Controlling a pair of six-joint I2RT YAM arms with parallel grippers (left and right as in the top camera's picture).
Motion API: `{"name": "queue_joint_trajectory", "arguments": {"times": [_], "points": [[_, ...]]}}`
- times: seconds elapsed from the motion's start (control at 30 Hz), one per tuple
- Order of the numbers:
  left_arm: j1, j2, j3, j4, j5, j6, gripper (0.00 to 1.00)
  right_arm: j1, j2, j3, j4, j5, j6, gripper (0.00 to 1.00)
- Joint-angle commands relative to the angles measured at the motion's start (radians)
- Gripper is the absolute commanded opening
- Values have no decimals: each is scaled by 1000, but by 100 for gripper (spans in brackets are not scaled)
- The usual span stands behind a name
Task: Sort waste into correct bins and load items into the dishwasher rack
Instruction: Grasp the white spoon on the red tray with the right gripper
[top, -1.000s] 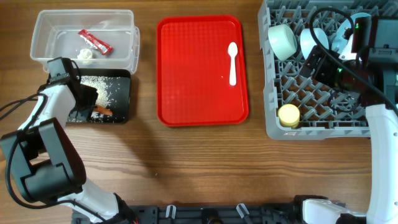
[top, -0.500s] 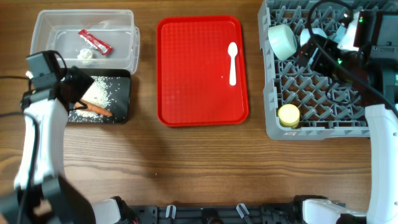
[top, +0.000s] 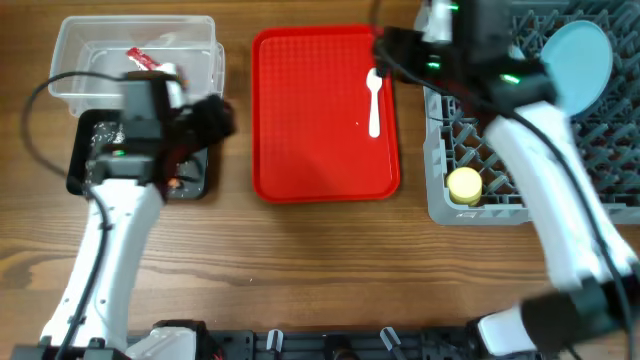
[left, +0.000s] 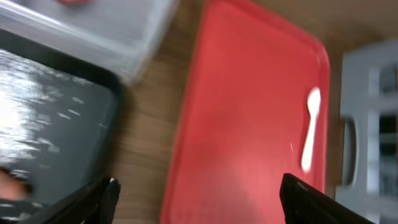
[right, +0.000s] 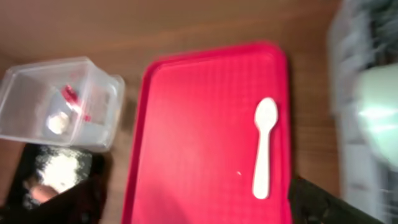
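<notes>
Spoon (top: 374, 100) is seen lying on the red tray (top: 300, 150), untouched; left gripper (left: 199, 186) is spread wide and empty; right gripper (right: 196, 196) is likewise held open above the tray; wrapper (right: 69, 95) is seen in the tub (right: 56, 65).

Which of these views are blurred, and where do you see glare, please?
Overhead: the left arm and right arm are motion-smeared, while the red tray is sharp. Left wrist: blurred throughout, with white glare on the black tray. Right wrist: soft all over, with glare on the black tray too; the spoon is legible.
</notes>
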Motion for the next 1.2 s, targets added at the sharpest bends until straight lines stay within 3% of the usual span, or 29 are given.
{"name": "queue_joint_trajectory", "arguments": {"times": [0.0,0.3,0.43,0.67,1.03,1.17], "points": [[-89,49,0,4,-91,-3,84,23,158,-2,14,35,48,89],[-223,194,0,71,-91,2,85,24,414,-2,42,80,2,73],[-260,238,0,115,-91,2,86,24,475,-2,52,102,-19,71],[-275,254,0,127,-91,2,86,24,523,-2,131,143,-70,71],[-275,254,0,129,-91,2,91,24,564,-2,213,150,-73,50],[-275,254,0,129,-91,2,92,24,583,-2,210,158,-74,49]]}}
